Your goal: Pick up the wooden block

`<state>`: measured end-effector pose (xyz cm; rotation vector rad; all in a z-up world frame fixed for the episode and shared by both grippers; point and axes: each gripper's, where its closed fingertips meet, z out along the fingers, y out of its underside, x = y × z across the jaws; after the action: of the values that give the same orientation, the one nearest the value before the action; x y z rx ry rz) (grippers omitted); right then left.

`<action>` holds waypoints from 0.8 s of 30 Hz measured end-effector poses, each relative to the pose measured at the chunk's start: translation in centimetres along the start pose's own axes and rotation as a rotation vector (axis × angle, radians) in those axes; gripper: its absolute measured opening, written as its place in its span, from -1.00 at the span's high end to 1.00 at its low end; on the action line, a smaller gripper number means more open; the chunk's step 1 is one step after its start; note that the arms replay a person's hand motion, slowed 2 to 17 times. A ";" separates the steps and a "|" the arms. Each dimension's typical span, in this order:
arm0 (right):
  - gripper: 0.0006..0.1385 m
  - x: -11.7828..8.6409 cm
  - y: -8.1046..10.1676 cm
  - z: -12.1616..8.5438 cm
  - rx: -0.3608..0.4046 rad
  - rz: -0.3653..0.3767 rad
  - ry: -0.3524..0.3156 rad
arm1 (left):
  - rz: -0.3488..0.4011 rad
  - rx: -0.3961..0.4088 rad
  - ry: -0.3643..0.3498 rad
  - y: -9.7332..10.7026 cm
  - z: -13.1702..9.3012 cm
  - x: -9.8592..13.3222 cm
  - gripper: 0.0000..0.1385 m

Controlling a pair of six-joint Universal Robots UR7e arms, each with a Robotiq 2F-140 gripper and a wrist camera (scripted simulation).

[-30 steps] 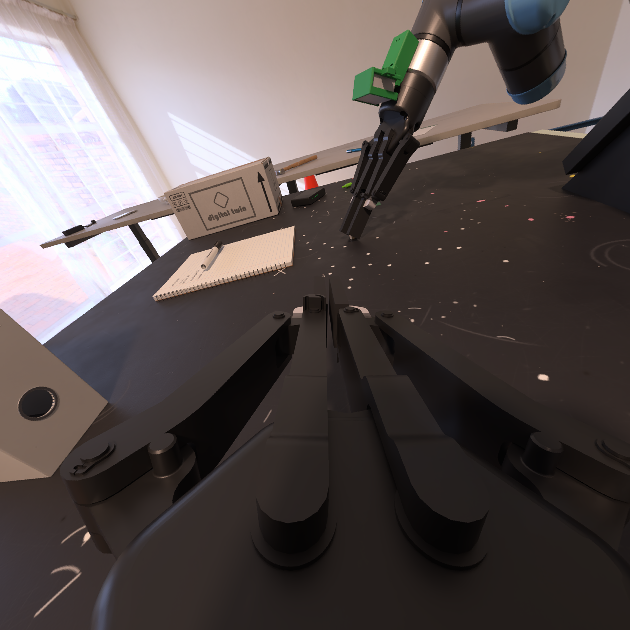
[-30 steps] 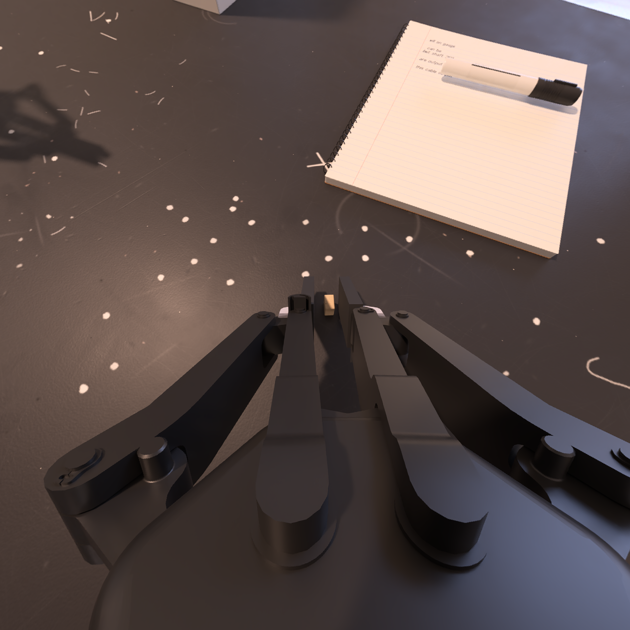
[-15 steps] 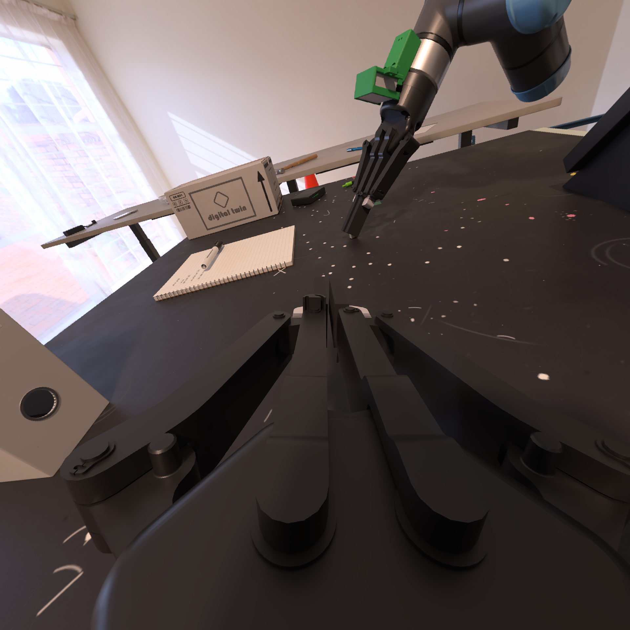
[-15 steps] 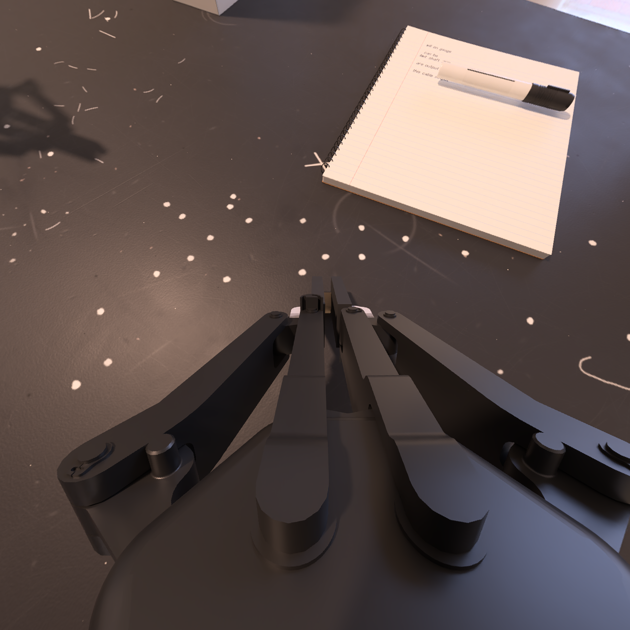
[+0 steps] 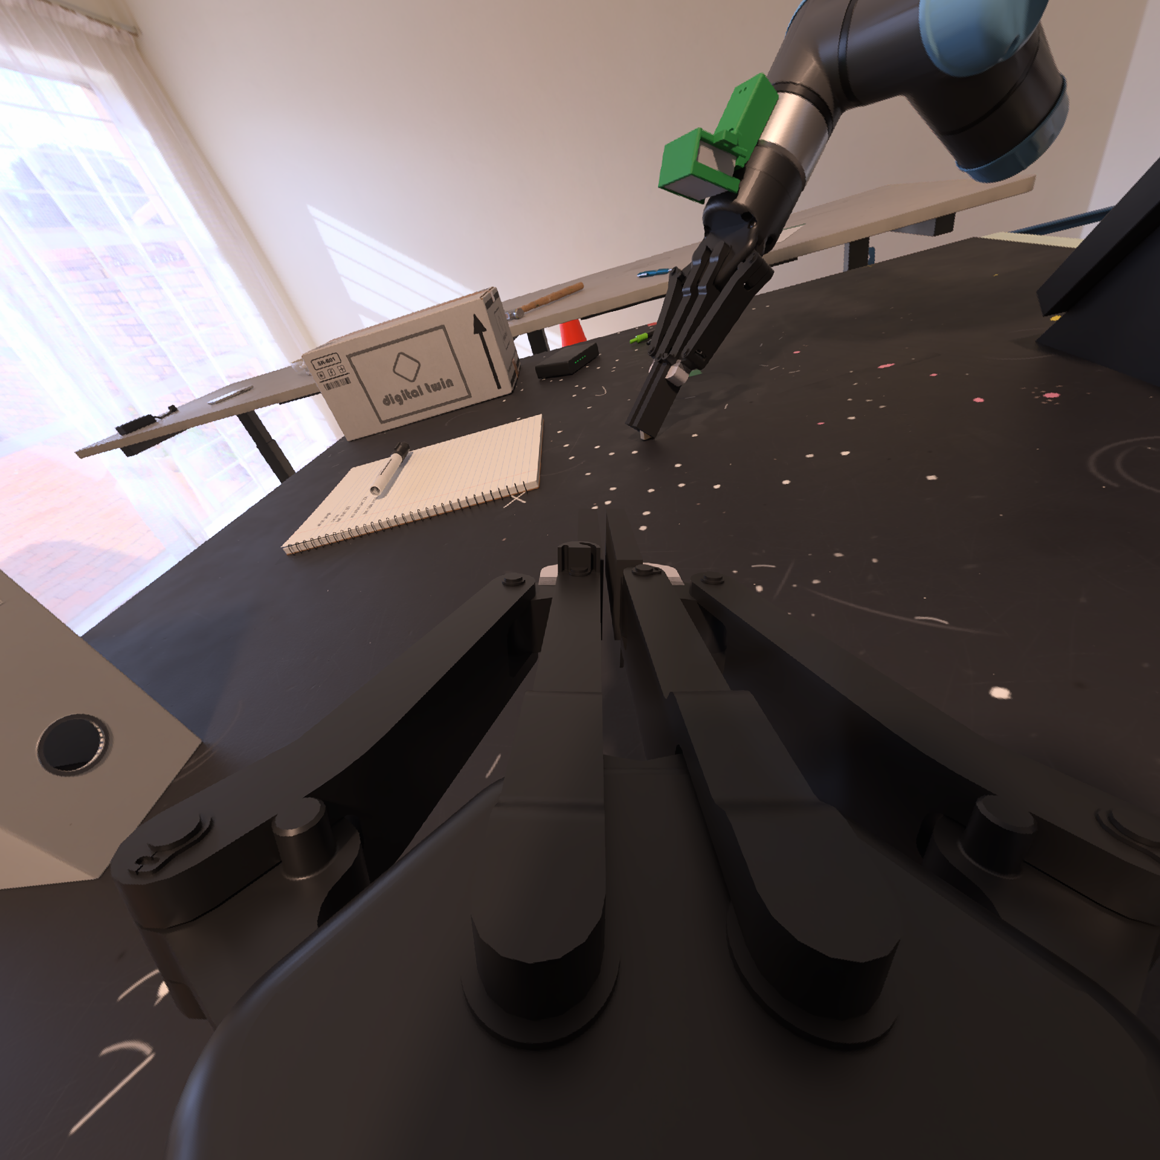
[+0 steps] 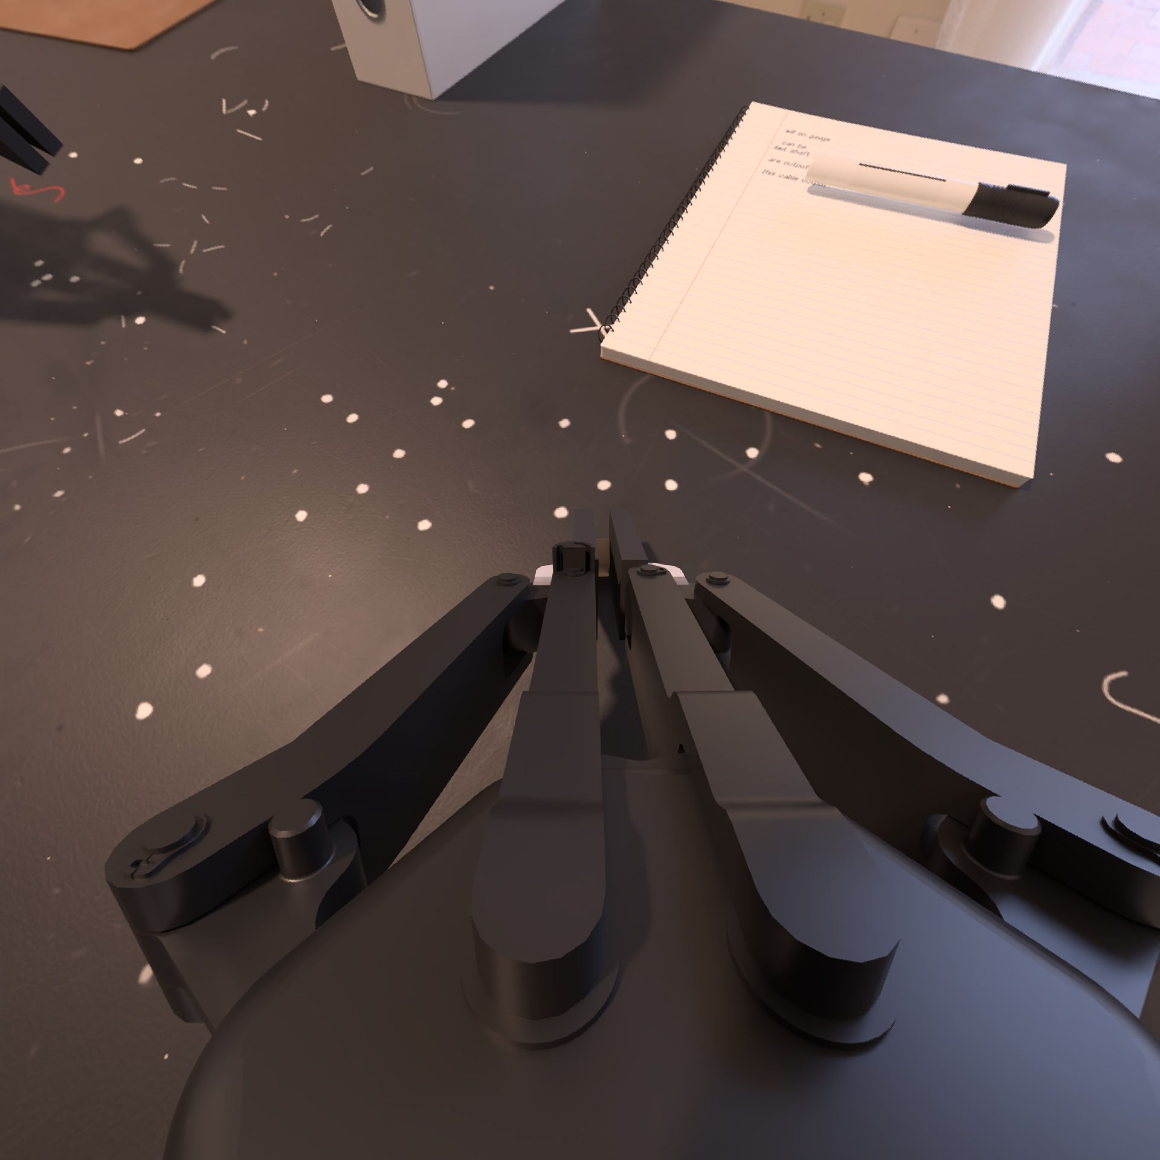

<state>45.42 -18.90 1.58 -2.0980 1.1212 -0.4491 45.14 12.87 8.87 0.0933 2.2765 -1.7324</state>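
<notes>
The wooden block [image 6: 604, 557] is a small tan piece pinched between the tips of my right gripper [image 6: 601, 527], mostly hidden by the fingers. The right gripper is shut on it and holds it still down at the black table [image 6: 251, 439]. In the left wrist view the right gripper [image 5: 648, 422] points steeply down at the table's middle, with a pale sliver of the block [image 5: 644, 435] at its tip. My left gripper [image 5: 604, 540] is shut and empty, low over the table's near side; its tips also show in the right wrist view [image 6: 25, 141].
A spiral notepad [image 6: 847, 301] with a marker [image 6: 929, 194] on it lies just beyond the right gripper. A cardboard box [image 5: 414, 370] and a small black device [image 5: 565, 361] stand behind it. A white box with a hole [image 5: 69, 741] is at the left.
The right gripper has closed on the block and tilted, but not lifted it yet, so the table and notepad have shifted in its view. The left gripper has not moved.
</notes>
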 end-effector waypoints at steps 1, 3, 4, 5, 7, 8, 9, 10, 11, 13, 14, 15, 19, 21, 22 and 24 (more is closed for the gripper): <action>0.91 -0.1 -0.1 0.1 0.007 0.003 -0.007 | -0.001 0.000 0.000 0.0 0.0 0.0 0.94; 0.91 -0.2 -0.2 0.2 0.022 0.007 -0.024 | -0.002 0.001 0.001 0.0 0.0 0.0 0.94; 0.91 -0.3 -0.3 0.2 0.030 0.009 -0.032 | -0.002 0.001 0.002 0.0 0.0 0.0 0.94; 0.91 -0.4 -0.4 0.3 0.037 0.011 -0.040 | -0.002 0.001 0.002 0.0 0.0 0.0 0.94; 0.91 -0.5 -0.5 0.4 0.050 0.010 -0.053 | -0.003 0.001 0.002 0.0 0.0 0.0 0.94; 0.91 -0.5 -0.5 0.4 0.053 0.009 -0.057 | -0.003 0.001 0.003 0.0 0.0 0.0 0.94; 0.91 -0.5 -0.5 0.4 0.056 0.006 -0.060 | -0.003 0.001 0.003 0.0 0.0 0.0 0.94; 0.91 -0.5 -0.5 0.4 0.057 0.004 -0.062 | -0.003 0.002 0.003 0.0 0.0 0.0 0.94; 0.91 -0.5 -0.5 0.4 0.057 0.000 -0.064 | -0.004 0.002 0.003 0.0 0.0 0.0 0.94; 0.91 -0.5 -0.5 0.4 0.055 -0.011 -0.064 | -0.005 0.003 0.003 0.0 0.0 0.0 0.94; 0.91 -0.6 -0.5 0.5 0.054 -0.020 -0.062 | -0.005 0.004 0.004 0.0 0.0 0.0 0.94; 0.91 -0.6 -0.5 0.5 0.052 -0.031 -0.059 | -0.005 0.005 0.004 0.0 0.0 0.0 0.94; 0.91 -0.8 -0.8 0.7 0.042 -0.091 -0.043 | -0.008 0.008 0.006 0.0 0.0 0.0 0.94; 0.91 -1.4 -1.0 1.0 0.037 -0.124 -0.048 | -0.010 0.010 0.007 0.0 0.0 0.0 0.94; 0.91 -1.7 -1.2 1.2 0.036 -0.140 -0.055 | -0.011 0.010 0.007 0.0 0.0 0.0 0.94; 0.91 -2.8 -1.7 1.7 0.038 -0.171 -0.082 | -0.012 0.011 0.008 0.0 0.0 0.0 0.94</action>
<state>45.81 -15.23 1.65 -2.1678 0.8837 -0.4566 45.16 12.86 8.86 0.0892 2.2777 -1.7537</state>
